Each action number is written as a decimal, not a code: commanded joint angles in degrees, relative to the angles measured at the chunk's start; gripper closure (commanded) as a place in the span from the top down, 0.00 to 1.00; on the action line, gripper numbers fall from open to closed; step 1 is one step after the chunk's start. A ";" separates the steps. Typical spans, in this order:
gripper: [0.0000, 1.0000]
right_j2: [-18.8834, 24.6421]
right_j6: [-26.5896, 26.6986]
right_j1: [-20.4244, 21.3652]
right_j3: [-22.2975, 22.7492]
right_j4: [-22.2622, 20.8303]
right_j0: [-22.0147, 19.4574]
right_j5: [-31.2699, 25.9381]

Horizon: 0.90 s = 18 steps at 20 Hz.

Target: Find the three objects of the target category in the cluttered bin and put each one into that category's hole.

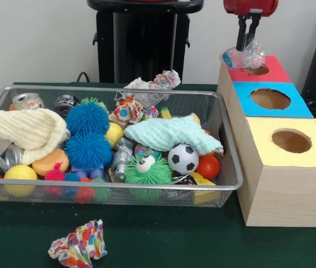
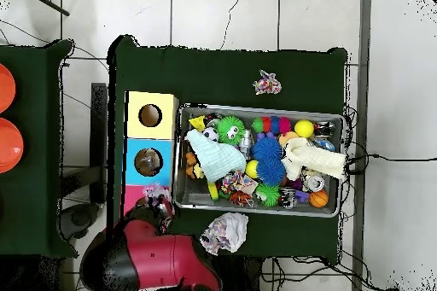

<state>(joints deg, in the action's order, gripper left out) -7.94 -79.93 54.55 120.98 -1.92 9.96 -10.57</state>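
— Plastic: one crumpled clear plastic wrapper (image 1: 243,57), streaked blue and red, pinched between the closed fingers of the claw (image 1: 246,44). Position?

— Directly over the hole in the red box (image 1: 269,71), at its near-left rim. Touching or just above, cannot tell.

— Neighbours?

— Blue box (image 1: 272,100) next in the row, then yellow box (image 1: 290,142), each with a round hole on top, all three touching.

— Bin?

— Wire mesh bin (image 1: 225,184) just beside the boxes, heaped: blue spiky balls (image 1: 88,134), soccer ball (image 1: 183,158), mint cloth (image 1: 166,133), cream knit cloth (image 1: 27,128), cans (image 1: 27,100).

— Loose items?

— Crumpled patterned paper (image 1: 79,245) on the green surface (image 1: 163,240), in front of the bin. Another crumpled wad (image 2: 224,233) in the overhead view, on the bin's opposite side.
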 commanded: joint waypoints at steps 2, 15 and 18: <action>0.00 -0.05 -13.16 -2.90 -3.65 3.04 0.64 -3.70; 0.00 -1.27 -13.85 -3.59 -3.52 4.93 2.24 -3.43; 0.00 -1.87 -13.82 -3.61 -4.22 5.23 2.85 -4.35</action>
<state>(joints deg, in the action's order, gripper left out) -9.31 -79.93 53.31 119.64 0.51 12.72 -10.57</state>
